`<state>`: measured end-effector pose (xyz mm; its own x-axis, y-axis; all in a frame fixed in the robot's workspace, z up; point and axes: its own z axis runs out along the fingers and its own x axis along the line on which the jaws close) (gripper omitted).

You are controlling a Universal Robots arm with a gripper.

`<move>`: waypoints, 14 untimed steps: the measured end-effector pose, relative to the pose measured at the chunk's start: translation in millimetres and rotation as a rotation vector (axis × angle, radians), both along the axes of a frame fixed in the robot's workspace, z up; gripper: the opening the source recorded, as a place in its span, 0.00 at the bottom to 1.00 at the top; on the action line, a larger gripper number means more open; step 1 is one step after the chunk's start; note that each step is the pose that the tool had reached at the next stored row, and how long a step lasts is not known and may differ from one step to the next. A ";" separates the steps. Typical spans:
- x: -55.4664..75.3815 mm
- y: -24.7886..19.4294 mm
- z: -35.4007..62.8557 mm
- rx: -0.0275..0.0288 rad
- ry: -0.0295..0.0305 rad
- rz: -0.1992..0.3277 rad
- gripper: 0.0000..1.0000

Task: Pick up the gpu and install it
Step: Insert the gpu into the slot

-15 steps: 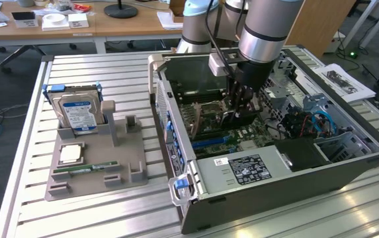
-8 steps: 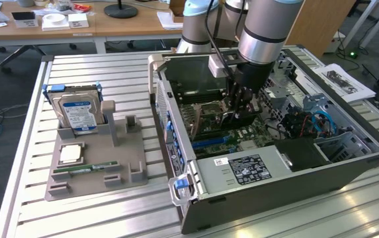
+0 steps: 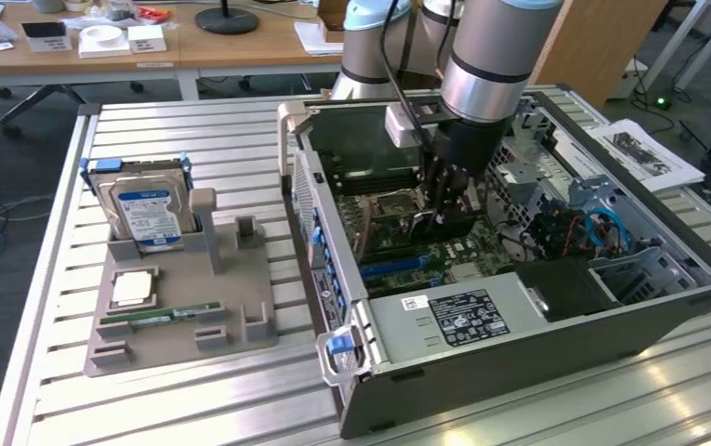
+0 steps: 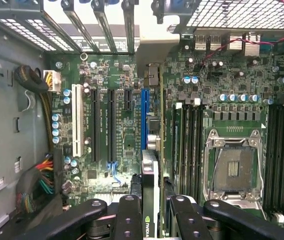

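Black two-finger gripper (image 4: 151,212) inside the open grey computer case (image 3: 517,344), fingers (image 4: 129,215) clamped on the gpu (image 4: 150,175), a thin dark card seen edge-on and pinched by its upper edge. The card hangs straight below the claw over the green motherboard (image 4: 122,135). It runs parallel to the long blue slot (image 4: 144,120) and just beside it, on the side toward the silver processor socket (image 4: 234,167); cannot tell whether it is seated. Its pale metal end (image 4: 154,47) lies beyond the slot's end, against the case's rear bracket bars (image 4: 97,25). Beyond the blue slot lie two black slots (image 4: 111,125) and a white one (image 4: 75,120), open board between them. On the card's other side, black memory slots (image 4: 189,145) stand close. Coloured cable bundle (image 4: 37,180) well apart, past the white slot by the case wall.
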<state>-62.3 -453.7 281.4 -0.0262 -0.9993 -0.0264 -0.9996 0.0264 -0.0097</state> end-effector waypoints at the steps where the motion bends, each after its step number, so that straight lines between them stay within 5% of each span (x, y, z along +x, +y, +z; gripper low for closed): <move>1: -0.6 0.0 -1.1 0.0001 0.0000 0.000 0.27; 14: -2.2 -1.7 -4.0 0.0000 0.0000 0.000 0.27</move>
<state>-64.5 -455.4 277.4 -0.0263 -0.9993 -0.0264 -0.9996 0.0265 -0.0097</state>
